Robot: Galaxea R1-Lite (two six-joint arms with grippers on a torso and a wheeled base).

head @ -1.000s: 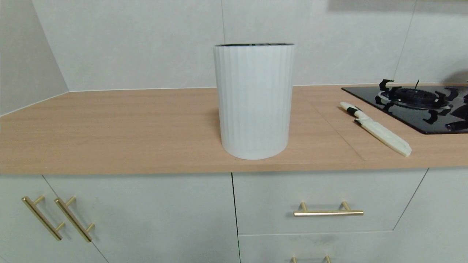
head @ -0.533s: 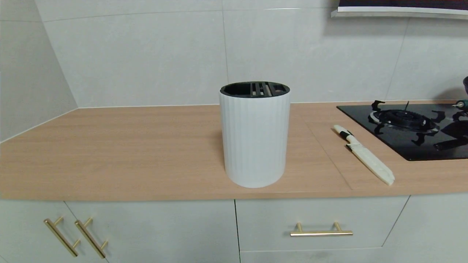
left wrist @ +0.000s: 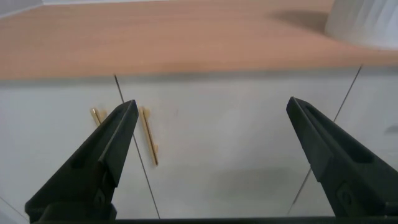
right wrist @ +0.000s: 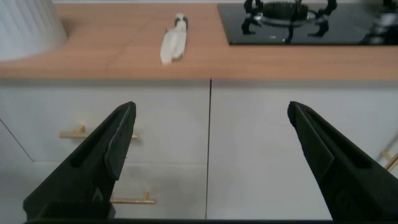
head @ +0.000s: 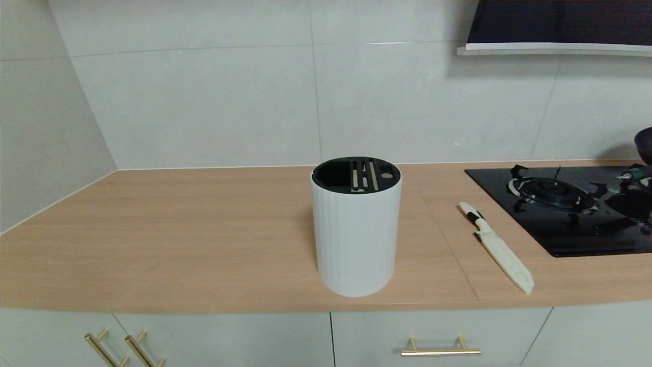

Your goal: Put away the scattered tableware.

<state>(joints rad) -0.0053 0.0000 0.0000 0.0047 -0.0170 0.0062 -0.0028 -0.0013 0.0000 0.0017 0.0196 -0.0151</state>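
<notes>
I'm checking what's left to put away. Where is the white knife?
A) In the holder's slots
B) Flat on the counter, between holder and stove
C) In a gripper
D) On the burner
B: the knife lies flat on the counter, between the white holder and the stove, touching neither.

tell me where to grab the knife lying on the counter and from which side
Take the knife by its handle, the black-banded end pointing toward the wall. It lies flat on the countertop right of the white holder, so come straight down from above with the right gripper, fingers closing across the handle's narrow width, likely clear of the blade.
</notes>
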